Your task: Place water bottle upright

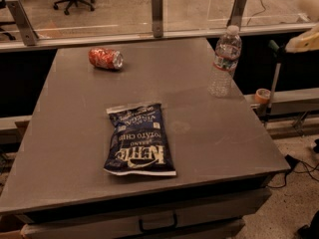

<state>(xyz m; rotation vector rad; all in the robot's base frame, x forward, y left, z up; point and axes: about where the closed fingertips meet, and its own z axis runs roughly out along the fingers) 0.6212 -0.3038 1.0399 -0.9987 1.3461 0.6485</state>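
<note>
Water bottle x1 upright, pincer rt-edge

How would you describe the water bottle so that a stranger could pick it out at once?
On the grey table, look to the far right corner by the glass barrier; the claw hangs just beyond that edge, apart from everything. The water bottle stands there: clear, ribbed, white-capped, upright, unlike the red soda can lying down and the flat chip bag.
</note>
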